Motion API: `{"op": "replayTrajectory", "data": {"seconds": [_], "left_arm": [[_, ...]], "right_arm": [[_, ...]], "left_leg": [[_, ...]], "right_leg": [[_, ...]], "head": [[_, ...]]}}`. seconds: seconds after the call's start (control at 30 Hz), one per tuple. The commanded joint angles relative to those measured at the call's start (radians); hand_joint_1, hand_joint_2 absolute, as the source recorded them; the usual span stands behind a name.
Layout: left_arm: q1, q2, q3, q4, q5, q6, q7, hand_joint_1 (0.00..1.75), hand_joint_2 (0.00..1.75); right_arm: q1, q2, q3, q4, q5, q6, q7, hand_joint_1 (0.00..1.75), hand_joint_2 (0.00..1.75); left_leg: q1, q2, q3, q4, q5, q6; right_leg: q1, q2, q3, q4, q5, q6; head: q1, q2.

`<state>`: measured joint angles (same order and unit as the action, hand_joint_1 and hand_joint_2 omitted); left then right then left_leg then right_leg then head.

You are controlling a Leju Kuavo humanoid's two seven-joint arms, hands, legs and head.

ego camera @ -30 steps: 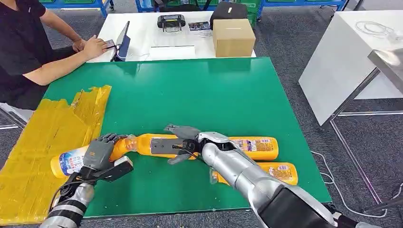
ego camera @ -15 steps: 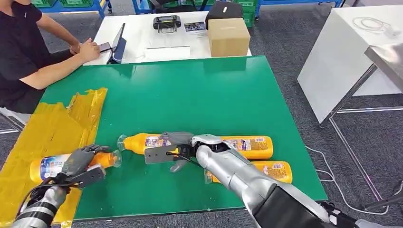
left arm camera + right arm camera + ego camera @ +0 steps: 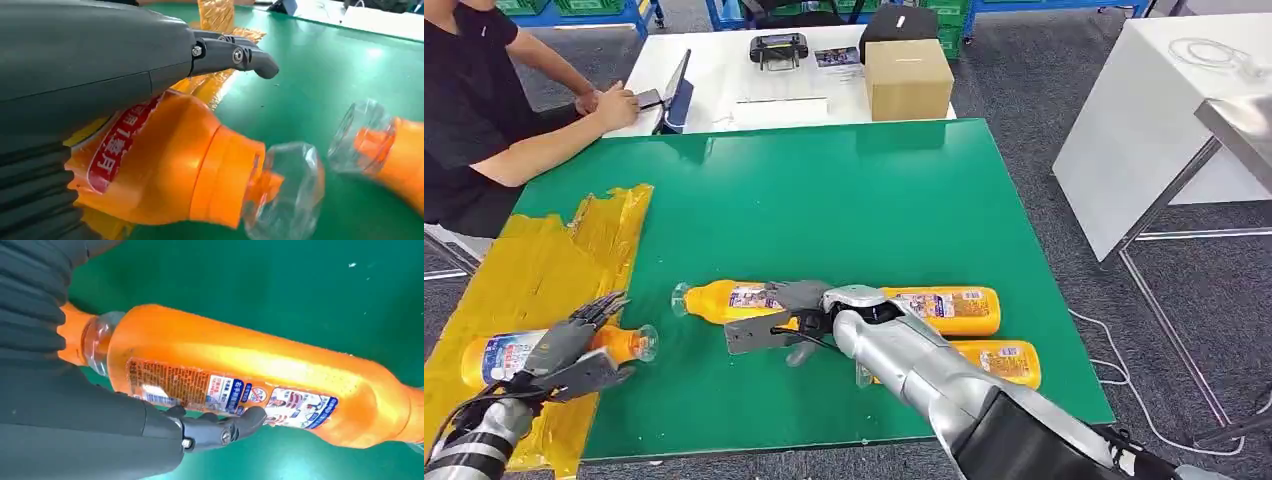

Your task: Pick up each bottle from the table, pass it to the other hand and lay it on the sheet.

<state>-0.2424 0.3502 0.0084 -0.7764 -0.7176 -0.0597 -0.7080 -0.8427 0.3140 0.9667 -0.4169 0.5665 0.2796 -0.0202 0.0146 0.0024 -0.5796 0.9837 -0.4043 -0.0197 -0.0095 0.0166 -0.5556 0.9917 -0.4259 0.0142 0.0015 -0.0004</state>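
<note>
The left robot hand (image 3: 564, 350) lay over an orange bottle (image 3: 534, 350) at the counter's near left corner, fingers spread above it; whether it gripped the bottle or merely rested on it could not be told. That bottle lay on its side, its body on the yellow sheet (image 3: 514, 270) and its clear cap (image 3: 644, 343) reaching over the green counter (image 3: 844, 200).

The right robot hand (image 3: 789, 315) rested on a second orange bottle (image 3: 724, 300), which lay on its side on the counter near the front edge, cap pointing toward the sheet. In the right wrist view, fingers (image 3: 240, 422) touched its label, yet a firm hold was not plain.

Two more orange bottles lay toward the near right corner: one (image 3: 949, 310) just beyond the right arm, another (image 3: 1004, 362) nearer the front edge.
</note>
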Motion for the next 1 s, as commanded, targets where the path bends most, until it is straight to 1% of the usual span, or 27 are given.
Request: {"op": "replayTrajectory", "data": {"seconds": [0.03, 0.07, 0.1, 0.17, 0.2, 0.27, 0.33, 0.37, 0.4, 0.43, 0.5, 0.53, 0.63, 0.67, 0.7, 0.8, 0.83, 0.87, 1.0], "left_arm": [[0.289, 0.108, -0.161, -0.326, 0.428, -0.133, 0.01, 0.0, 0.0], [0.286, 0.097, -0.159, -0.346, 0.447, -0.136, 0.01, 0.0, 0.0], [0.286, 0.075, -0.15, -0.391, 0.488, -0.152, 0.01, 0.0, 0.0], [0.28, 0.035, -0.124, -0.44, 0.537, -0.192, 0.01, 0.0, 0.0], [0.279, 0.014, -0.107, -0.466, 0.555, -0.207, 0.01, 0.0, 0.0], [0.279, -0.044, -0.063, -0.519, 0.591, -0.27, 0.01, 0.0, 0.0], [0.272, -0.085, -0.031, -0.538, 0.608, -0.327, 0.01, 0.0, 0.0], [0.272, -0.085, -0.031, -0.538, 0.608, -0.327, 0.01, 0.0, 0.0], [0.272, -0.085, -0.031, -0.538, 0.608, -0.327, 0.01, 0.0, 0.0], [0.271, -0.102, -0.013, -0.555, 0.618, -0.36, 0.01, 0.0, 0.0], [0.257, -0.142, 0.031, -0.574, 0.64, -0.433, 0.01, 0.0, 0.0], [0.238, -0.164, 0.049, -0.579, 0.641, -0.465, 0.01, 0.0, 0.0], [0.181, -0.214, 0.082, -0.563, 0.655, -0.537, 0.01, 0.0, 0.0], [0.174, -0.219, 0.084, -0.558, 0.654, -0.54, 0.01, 0.0, 0.0], [0.137, -0.235, 0.086, -0.533, 0.653, -0.564, 0.01, 0.0, 0.0], [0.093, -0.247, 0.074, -0.489, 0.644, -0.578, 0.01, 0.0, 0.0], [0.088, -0.247, 0.072, -0.483, 0.642, -0.578, 0.01, 0.0, 0.0], [0.08, -0.25, 0.071, -0.475, 0.65, -0.586, 0.01, 0.0, 0.0], [0.078, -0.251, 0.07, -0.472, 0.65, -0.588, 0.01, 0.0, 0.0]], "right_arm": [[-0.037, 0.014, 0.112, 0.089, 0.066, -0.116, 0.054, 0.0, 1.75], [-0.034, 0.012, 0.113, 0.094, 0.072, -0.128, 0.067, 0.0, 1.75], [-0.026, 0.006, 0.12, 0.104, 0.094, -0.153, 0.103, 0.0, 1.75], [-0.016, 0.0, 0.126, 0.121, 0.12, -0.174, 0.133, 0.0, 1.75], [-0.012, -0.002, 0.133, 0.127, 0.135, -0.183, 0.146, 0.0, 1.75], [0.002, -0.003, 0.129, 0.138, 0.154, -0.199, 0.176, 0.0, 1.75], [0.01, -0.002, 0.123, 0.144, 0.161, -0.201, 0.195, 0.0, 1.75], [0.01, -0.002, 0.123, 0.144, 0.161, -0.201, 0.195, 0.0, 1.75], [0.01, -0.002, 0.123, 0.144, 0.161, -0.201, 0.195, 0.0, 1.75], [0.011, 0.001, 0.121, 0.148, 0.166, -0.194, 0.204, 0.0, 1.75], [0.017, 0.004, 0.106, 0.154, 0.162, -0.163, 0.212, 0.0, 1.75], [0.021, 0.007, 0.102, 0.16, 0.164, -0.144, 0.218, 0.0, 1.75], [0.037, 0.009, 0.094, 0.175, 0.168, -0.086, 0.237, 0.0, 1.75], [0.04, 0.009, 0.093, 0.176, 0.168, -0.079, 0.235, 0.0, 1.75], [0.053, 0.007, 0.082, 0.183, 0.162, -0.061, 0.243, 0.0, 1.75], [0.073, 0.004, 0.058, 0.192, 0.15, -0.041, 0.252, 0.0, 1.75], [0.075, 0.003, 0.054, 0.193, 0.147, -0.044, 0.255, 0.02, 1.75], [0.08, 0.002, 0.04, 0.193, 0.139, -0.065, 0.26, 0.09, 1.75], [0.081, 0.003, 0.034, 0.194, 0.135, -0.069, 0.262, 0.09, 1.75]], "left_leg": [[0.0, 0.007, 0.002, -0.001, -0.004, -0.001], [0.0, 0.008, 0.002, -0.001, -0.004, -0.001], [0.0, 0.005, 0.002, -0.001, -0.003, -0.001], [0.001, 0.002, 0.0, 0.001, -0.002, -0.001], [0.0, -0.001, 0.001, 0.0, -0.002, -0.001], [0.002, -0.009, -0.003, 0.0, -0.001, 0.001], [0.001, -0.01, -0.003, 0.0, 0.0, 0.001], [0.001, -0.009, -0.004, 0.0, -0.001, 0.002], [0.001, -0.012, -0.005, -0.001, 0.0, 0.002], [0.0, -0.009, -0.006, 0.0, 0.001, 0.002], [0.0, -0.008, -0.007, 0.0, 0.0, 0.003], [-0.002, -0.01, -0.008, 0.001, 0.001, 0.002], [0.0, -0.01, -0.009, 0.001, 0.0, 0.003], [0.0, -0.01, -0.008, 0.001, 0.0, 0.002], [-0.002, -0.012, -0.009, 0.001, 0.002, 0.001], [-0.002, -0.013, -0.009, 0.001, 0.002, 0.002], [0.0, -0.015, -0.009, 0.0, 0.002, 0.002], [-0.001, -0.011, -0.008, 0.0, 0.002, 0.002], [-0.002, -0.009, -0.007, 0.0, 0.002, 0.002]], "right_leg": [[0.0, 0.006, -0.001, -0.001, 0.0, 0.0], [0.001, 0.007, -0.002, -0.002, 0.0, 0.0], [0.0, 0.002, -0.002, -0.002, -0.001, 0.0], [0.001, -0.001, -0.003, -0.002, -0.002, -0.001], [0.0, -0.002, -0.002, -0.002, -0.002, 0.0], [0.002, -0.011, -0.001, -0.005, -0.002, 0.0], [0.001, -0.011, -0.002, -0.005, -0.002, 0.0], [0.001, -0.011, -0.003, -0.005, -0.002, 0.0], [0.001, -0.013, -0.001, -0.007, -0.002, 0.001], [0.0, -0.01, -0.005, -0.004, -0.002, 0.0], [0.0, -0.01, -0.005, -0.006, -0.001, 0.0], [-0.001, -0.01, -0.006, -0.003, -0.002, 0.0], [0.0, -0.011, -0.005, -0.005, -0.002, 0.0], [0.0, -0.011, -0.005, -0.006, -0.002, 0.0], [-0.002, -0.012, -0.007, -0.003, -0.001, 0.0], [-0.002, -0.013, -0.008, -0.004, -0.001, 0.0], [0.0, -0.016, -0.006, -0.007, -0.002, -0.001], [-0.001, -0.012, -0.006, -0.005, -0.001, 0.0], [-0.002, -0.009, -0.007, -0.004, -0.001, 0.0]], "head": [[-0.001, 0.0], [-0.001, 0.0], [0.0, 0.0], [0.001, 0.0], [0.0, 0.0], [0.0, 0.0], [0.0, 0.0], [0.0, 0.0], [0.001, 0.0], [0.0, 0.0], [0.0, 0.0], [0.001, 0.0], [0.0, 0.0], [0.0, 0.0], [0.0, 0.0], [0.0, 0.0], [0.0, 0.0], [0.0, 0.0], [0.0, 0.0]]}}
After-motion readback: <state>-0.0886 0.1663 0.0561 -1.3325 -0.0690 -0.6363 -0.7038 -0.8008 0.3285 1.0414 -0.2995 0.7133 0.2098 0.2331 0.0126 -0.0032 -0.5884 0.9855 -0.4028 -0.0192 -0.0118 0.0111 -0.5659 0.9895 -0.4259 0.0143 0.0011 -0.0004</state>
